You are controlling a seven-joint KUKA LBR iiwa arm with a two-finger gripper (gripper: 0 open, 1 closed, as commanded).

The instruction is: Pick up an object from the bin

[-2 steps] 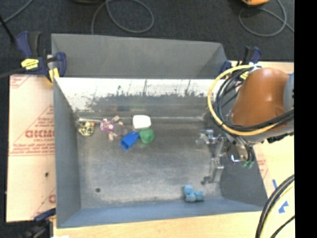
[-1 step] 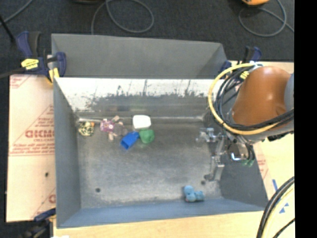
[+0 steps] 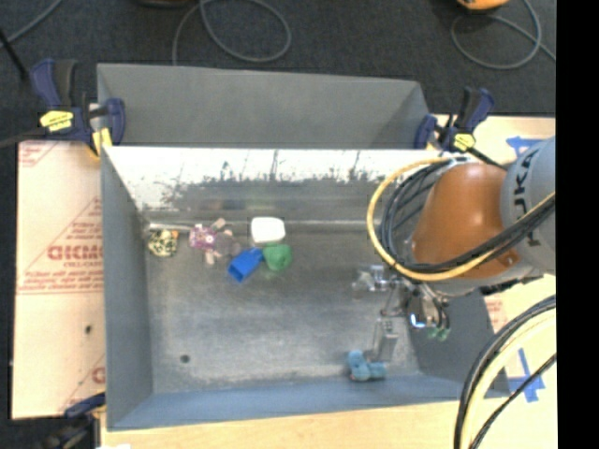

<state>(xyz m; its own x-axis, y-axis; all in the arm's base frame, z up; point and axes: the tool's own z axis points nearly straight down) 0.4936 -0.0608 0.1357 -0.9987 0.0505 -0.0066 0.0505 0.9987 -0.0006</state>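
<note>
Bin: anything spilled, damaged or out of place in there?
Nothing looks spilled or damaged. One oddity: a small grey-blue piece lies alone by the front wall of the bin, right beside the gripper. It is far from the back-left cluster: white block, blue piece, green piece, pink spiky toy, speckled ball.

Small blue-grey lump (image 3: 366, 370) (front-right corner)
</note>
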